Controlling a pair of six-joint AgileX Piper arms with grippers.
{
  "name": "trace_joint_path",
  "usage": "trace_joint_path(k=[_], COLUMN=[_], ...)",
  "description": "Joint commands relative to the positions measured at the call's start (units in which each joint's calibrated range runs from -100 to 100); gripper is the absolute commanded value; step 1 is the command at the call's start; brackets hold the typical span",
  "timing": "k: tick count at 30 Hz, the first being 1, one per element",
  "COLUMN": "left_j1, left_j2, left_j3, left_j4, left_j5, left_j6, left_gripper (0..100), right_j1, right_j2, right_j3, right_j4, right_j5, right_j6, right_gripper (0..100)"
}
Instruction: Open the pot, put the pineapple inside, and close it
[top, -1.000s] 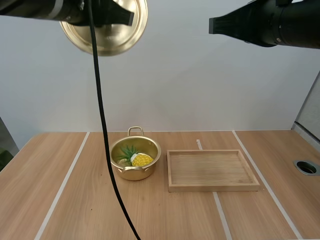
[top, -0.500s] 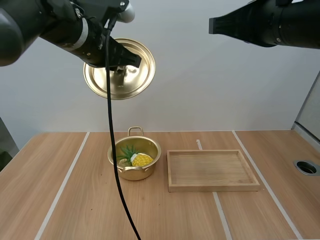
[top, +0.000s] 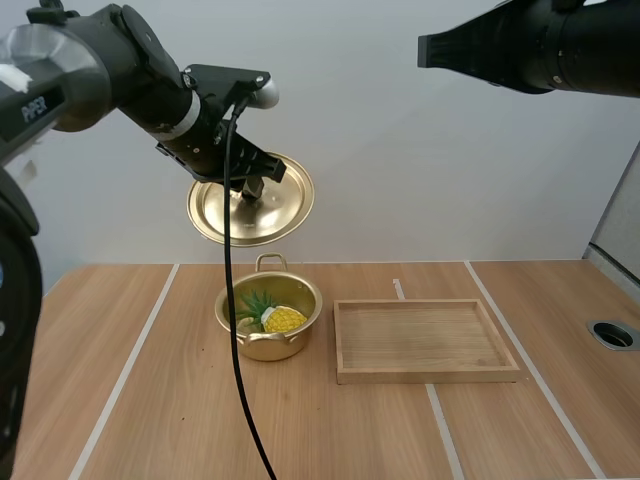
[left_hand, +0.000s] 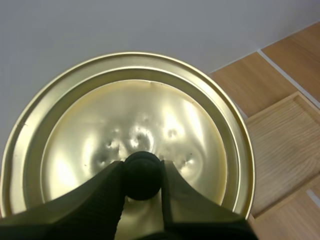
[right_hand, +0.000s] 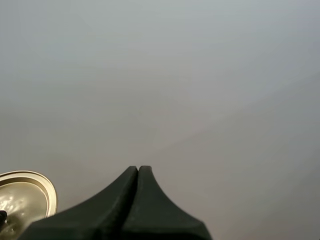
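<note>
closing step: left gripper (left_hand: 142, 170) clamped on the black knob (left_hand: 142, 177) of the round golden metal lid (left_hand: 150, 115), held tilted above the small golden handled pot (top: 268, 348); yellow toy pineapple (top: 283, 319) lies inside; right gripper (right_hand: 138, 171) pressed together, empty; next, level and centre lid on rim

Plain grey wall (top: 450, 180), pale wooden table (top: 170, 420)

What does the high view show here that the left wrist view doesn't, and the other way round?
High view's own: the pot on the table, pineapple inside, uncovered. Left wrist view's own: the left hand pinching the black knob up close. Shared: the gold lid, held in the air, and the wooden tray.
</note>
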Motion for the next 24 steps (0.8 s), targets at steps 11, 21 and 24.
trace_joint_path(k=[11, 21, 24], left_j1=[0.0, 0.0, 0.0], left_j2=[8.5, 11.9, 13.5], left_j3=[1.2, 8.8, 10.0], left_j4=[-1.5, -2.1, -2.3], left_j5=[3.3, -8.0, -8.9], left_j6=[3.9, 6.6, 7.9], left_gripper=[0, 0, 0], right_j1=[-0.2, -0.2, -0.2], right_j2=[-0.6, -0.6, -0.6], right_j3=[-0.3, -0.3, -0.3], right_j4=[-0.1, -0.1, -0.1], right_j5=[-0.3, -0.3, -0.3], right_j6=[0.2, 0.2, 0.2], right_gripper=[0, 0, 0])
